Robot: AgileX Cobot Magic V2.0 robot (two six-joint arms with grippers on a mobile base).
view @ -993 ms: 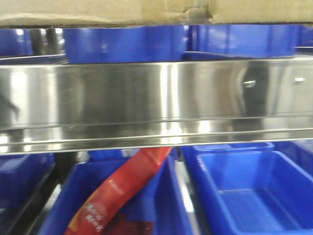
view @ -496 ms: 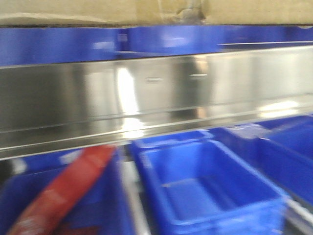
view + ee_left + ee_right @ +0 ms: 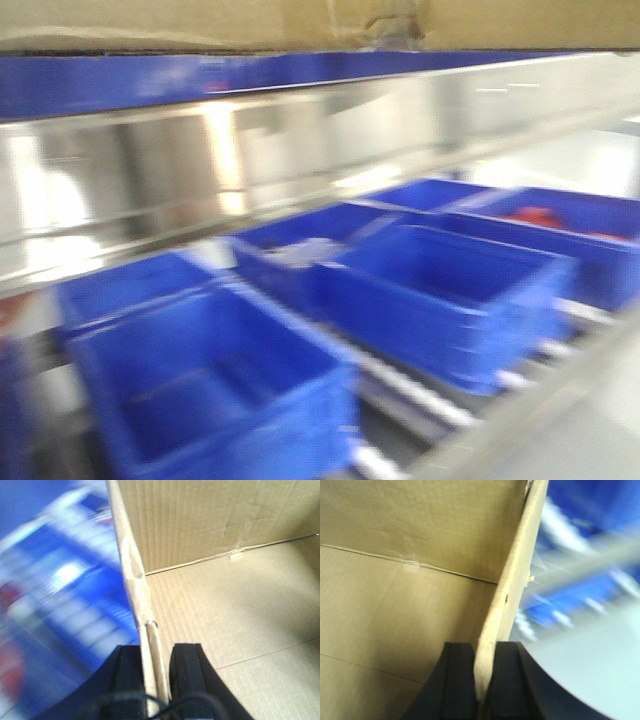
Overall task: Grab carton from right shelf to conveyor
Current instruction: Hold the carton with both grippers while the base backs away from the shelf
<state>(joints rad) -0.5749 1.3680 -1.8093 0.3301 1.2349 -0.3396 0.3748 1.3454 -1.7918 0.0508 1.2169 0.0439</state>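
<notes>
Large plain brown corrugated cardboard carton (image 3: 250,22), at 12 o'clock in the front view above the shiny steel shelf (image 3: 150,170): empty, judged light, walls bendable. Left gripper (image 3: 156,655) clamps one wall rim at 6 o'clock; right gripper (image 3: 485,655) clamps the opposite rim.

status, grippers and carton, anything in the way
Left gripper shut on carton wall, right gripper shut on opposite wall. Carton sits above shelf rail and blue bins in front view. Roller conveyor in view under the bins; front view blurred.
</notes>
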